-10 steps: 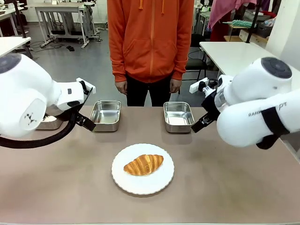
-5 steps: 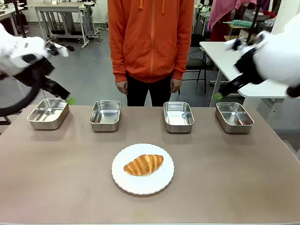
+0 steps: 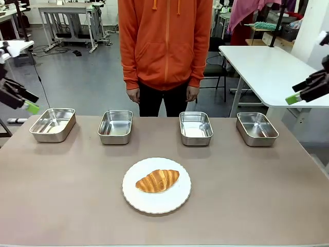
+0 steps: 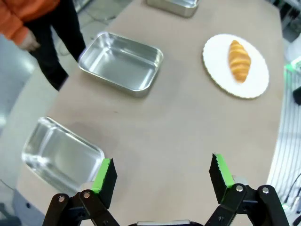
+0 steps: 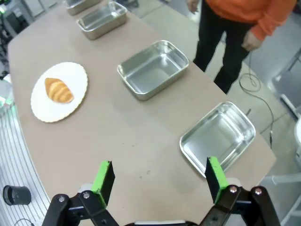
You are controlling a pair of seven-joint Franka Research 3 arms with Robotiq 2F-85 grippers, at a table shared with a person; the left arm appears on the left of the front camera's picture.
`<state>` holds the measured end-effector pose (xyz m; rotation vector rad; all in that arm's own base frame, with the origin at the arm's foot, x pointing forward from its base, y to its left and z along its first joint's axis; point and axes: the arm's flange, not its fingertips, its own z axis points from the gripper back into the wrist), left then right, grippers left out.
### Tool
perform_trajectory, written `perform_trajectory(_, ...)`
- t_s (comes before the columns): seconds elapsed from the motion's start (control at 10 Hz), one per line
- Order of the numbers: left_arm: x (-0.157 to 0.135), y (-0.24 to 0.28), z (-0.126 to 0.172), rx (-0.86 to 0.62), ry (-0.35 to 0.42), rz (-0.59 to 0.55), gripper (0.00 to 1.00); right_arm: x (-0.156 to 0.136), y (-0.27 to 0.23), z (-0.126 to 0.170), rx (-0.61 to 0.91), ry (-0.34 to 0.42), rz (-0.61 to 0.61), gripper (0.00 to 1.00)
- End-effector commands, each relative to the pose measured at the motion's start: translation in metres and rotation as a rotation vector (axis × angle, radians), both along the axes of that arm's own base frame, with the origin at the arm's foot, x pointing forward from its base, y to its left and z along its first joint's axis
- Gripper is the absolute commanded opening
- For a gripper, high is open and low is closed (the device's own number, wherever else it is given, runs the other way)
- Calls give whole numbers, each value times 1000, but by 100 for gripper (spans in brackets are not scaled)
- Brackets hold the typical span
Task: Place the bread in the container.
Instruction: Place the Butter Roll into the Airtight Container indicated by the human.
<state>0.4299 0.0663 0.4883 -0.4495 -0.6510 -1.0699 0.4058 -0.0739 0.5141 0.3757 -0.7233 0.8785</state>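
Note:
The bread, a golden-brown croissant, lies on a round white plate at the table's near middle. Several empty steel containers stand in a row behind it: far left, left of middle, right of middle and far right. My left gripper hangs high at the left edge, off the table's corner. My right gripper hangs high at the right edge. The left wrist view shows my left gripper open and empty, with the bread far off. My right gripper is likewise open, the bread distant.
A person in an orange hoodie stands at the far side of the table, both hands hanging down. A white table stands behind on the right. Bare tabletop surrounds the plate.
Both arms have swung up and outward from over the table to the picture's edges, uncovering the two outer containers. The bread and plate have not moved.

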Motion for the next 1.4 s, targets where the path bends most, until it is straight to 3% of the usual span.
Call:
perform_trajectory(0.0,2,-16,1,-1,62,35,100,1,10,8,-29,8,-46,100)
perform_trajectory(0.3,2,-16,1,-1,62,35,100,1,10,8,-29,8,-46,100)
perform_trajectory(0.4,1,-11,-3,17,41,20,100,1,7,2,-29,9,-28,100)
perform_trajectory(0.6,0,27,12,-95,-51,53,100,20,-24,6,43,-15,-22,100)
perform_trajectory(1.3,-5,125,33,-283,-186,45,100,37,-97,22,166,-31,-64,100)
